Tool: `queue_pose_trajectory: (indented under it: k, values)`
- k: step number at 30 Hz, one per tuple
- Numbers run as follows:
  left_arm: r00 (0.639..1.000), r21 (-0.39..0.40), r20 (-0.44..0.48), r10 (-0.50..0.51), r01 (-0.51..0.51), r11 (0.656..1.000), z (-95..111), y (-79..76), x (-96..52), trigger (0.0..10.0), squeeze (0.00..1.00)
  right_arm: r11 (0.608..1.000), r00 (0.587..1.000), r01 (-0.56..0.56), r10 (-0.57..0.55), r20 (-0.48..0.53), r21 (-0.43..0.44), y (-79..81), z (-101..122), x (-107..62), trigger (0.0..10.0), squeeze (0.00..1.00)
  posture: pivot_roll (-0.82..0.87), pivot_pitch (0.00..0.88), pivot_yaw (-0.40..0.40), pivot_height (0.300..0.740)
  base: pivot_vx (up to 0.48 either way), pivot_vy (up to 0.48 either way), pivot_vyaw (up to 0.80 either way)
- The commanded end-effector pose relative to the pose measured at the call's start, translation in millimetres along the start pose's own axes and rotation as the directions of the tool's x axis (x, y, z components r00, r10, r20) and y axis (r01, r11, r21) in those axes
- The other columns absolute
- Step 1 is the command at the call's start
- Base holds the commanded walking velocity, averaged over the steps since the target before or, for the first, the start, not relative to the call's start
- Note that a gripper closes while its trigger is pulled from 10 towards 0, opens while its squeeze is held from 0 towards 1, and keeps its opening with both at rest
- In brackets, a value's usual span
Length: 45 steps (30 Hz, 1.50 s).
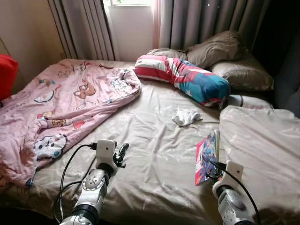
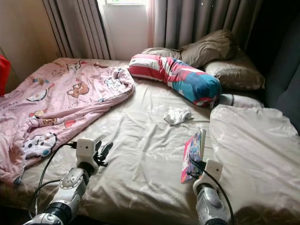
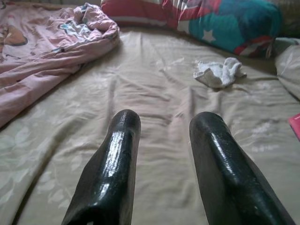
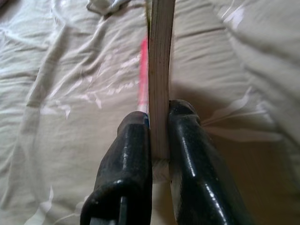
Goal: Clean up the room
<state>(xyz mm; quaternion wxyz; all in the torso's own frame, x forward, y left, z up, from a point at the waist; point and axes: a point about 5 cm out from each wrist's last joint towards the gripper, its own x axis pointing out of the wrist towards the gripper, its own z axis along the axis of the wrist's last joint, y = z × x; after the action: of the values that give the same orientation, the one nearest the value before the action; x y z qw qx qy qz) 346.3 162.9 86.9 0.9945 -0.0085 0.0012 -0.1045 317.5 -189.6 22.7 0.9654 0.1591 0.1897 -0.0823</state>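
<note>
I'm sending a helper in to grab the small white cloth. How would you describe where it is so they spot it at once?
Look at the bed with the beige sheet. Near its middle, just in front of the striped red, white and blue bolster, lies the small crumpled white cloth. It is the one loose white thing on the sheet, far smaller than the pink cartoon blanket.

book (image 1: 206, 157): pink cover | on edge, tilted | clamped between right fingers (image 4: 136, 154) | above beige sheet (image 1: 154, 154)
</note>
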Motion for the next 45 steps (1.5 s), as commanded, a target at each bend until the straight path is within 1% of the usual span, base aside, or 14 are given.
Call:
queue_pose_trajectory:
  k: [1, 7, 10, 12, 13, 17, 22, 27, 28, 30, 31, 32, 37, 45]
  values:
    - [1.0, 0.027, -0.018, -0.008, 0.009, 1.0, -2, 5.4, -3.6, 10.0, 0.0, 1.0, 0.999, -0.017, 0.017, 0.027, 0.01, 2.7, 13, 4.0, 10.0, 0.0, -0.05, 0.164, 0.049, 0.626, 0.0, 0.0, 0.0]
    - [1.0, 0.043, -0.009, -0.019, 0.02, 0.999, 2, 8.0, -3.8, 10.0, 0.0, 0.999, 0.999, -0.047, 0.047, 0.018, 0.027, 5.5, 17, 6.3, 10.0, 0.0, -0.03, 0.187, 0.064, 0.626, 0.0, 0.0, 0.0]
    - [1.0, 0.046, -0.002, -0.023, 0.023, 0.999, 3, 8.8, -4.6, 10.0, 0.0, 0.997, 0.997, -0.076, 0.076, 0.007, 0.016, 7.2, 17, 6.8, 10.0, 0.0, -0.02, 0.19, 0.07, 0.626, 0.0, 0.0, 0.0]
    - [1.0, 0.053, -0.001, -0.03, 0.03, 0.998, 4, 8.2, -4.5, 10.0, 0.0, 0.993, 0.993, -0.117, 0.116, -0.005, -0.007, 10.3, 19, 7.7, 10.0, 0.0, -0.02, 0.194, 0.073, 0.626, 0.0, 0.0, 0.0]
    - [0.999, 0.054, -0.001, -0.032, 0.032, 0.998, 4, 8.2, -4.6, 10.0, 0.0, 0.993, 0.993, -0.119, 0.119, -0.009, -0.017, 10.1, 20, 7.9, 10.0, 0.0, -0.02, 0.197, 0.074, 0.626, 0.0, 0.0, 0.0]
    - [0.999, 0.054, -0.001, -0.036, 0.036, 0.998, 3, 8.0, -6.9, 10.0, 0.0, 0.993, 0.993, -0.116, 0.116, -0.015, -0.029, 6.3, 20, 7.7, 10.0, 0.0, -0.02, 0.212, 0.079, 0.626, 0.0, 0.0, 0.0]
    - [0.999, 0.054, -0.007, -0.045, 0.046, 0.997, 1, 6.9, -11.6, 10.0, 0.0, 0.993, 0.993, -0.112, 0.11, -0.041, -0.042, -1.9, 14, 5.1, 10.0, 0.0, -0.02, 0.231, 0.082, 0.626, 0.0, 0.0, 0.0]
    - [0.999, 0.055, -0.017, -0.051, 0.052, 0.997, -2, 6.7, -15.3, 10.0, 0.0, 0.993, 0.993, -0.107, 0.104, -0.046, -0.051, -5.2, 10, 3.1, 10.0, 0.0, -0.03, 0.246, 0.088, 0.626, 0.0, 0.0, 0.0]
    - [0.998, 0.055, -0.02, -0.056, 0.057, 0.997, -3, 5.6, -15.9, 10.0, 0.0, 0.992, 0.993, -0.106, 0.102, -0.051, -0.068, -6.1, 8, 2.4, 10.0, 0.29, -0.03, 0.248, 0.091, 0.626, 0.0, 0.0, 0.0]
    - [0.998, 0.055, -0.021, -0.059, 0.06, 0.997, -3, 5.0, -16.5, 10.0, 0.0, 0.991, 0.993, -0.106, 0.102, -0.054, -0.077, -6.5, 7, 2.0, 10.0, 0.29, -0.03, 0.249, 0.092, 0.626, 0.0, 0.0, 0.0]
    - [0.998, 0.055, -0.022, -0.062, 0.063, 0.996, -2, 4.2, -16.6, 10.0, 0.0, 0.991, 0.993, -0.107, 0.102, -0.056, -0.078, -6.6, 6, 1.6, 10.0, 0.8, -0.03, 0.25, 0.095, 0.626, 0.0, 0.0, 0.0]
    - [0.998, 0.055, -0.023, -0.064, 0.066, 0.996, -2, 3.8, -16.5, 10.0, 0.0, 0.991, 0.993, -0.106, 0.101, -0.056, -0.081, -6.9, 5, 1.4, 10.0, 0.98, -0.03, 0.251, 0.096, 0.626, 0.0, 0.0, 0.0]
    - [0.997, 0.056, -0.026, -0.074, 0.076, 0.996, -1, 2.6, -16.6, 10.0, 0.0, 0.991, 0.995, -0.093, 0.089, -0.052, -0.101, -9.3, 4, 0.4, 10.0, 0.96, -0.03, 0.249, 0.102, 0.626, 0.0, 0.0, 0.0]
    - [0.996, 0.053, -0.036, -0.085, 0.087, 0.995, -2, -0.2, -17.4, 10.0, 0.0, 0.994, 1.0, -0.017, 0.018, 0.008, -0.109, -19.9, 15, 1.3, 10.0, 0.97, -0.03, 0.238, 0.105, 0.626, 0.0, 0.0, 0.0]
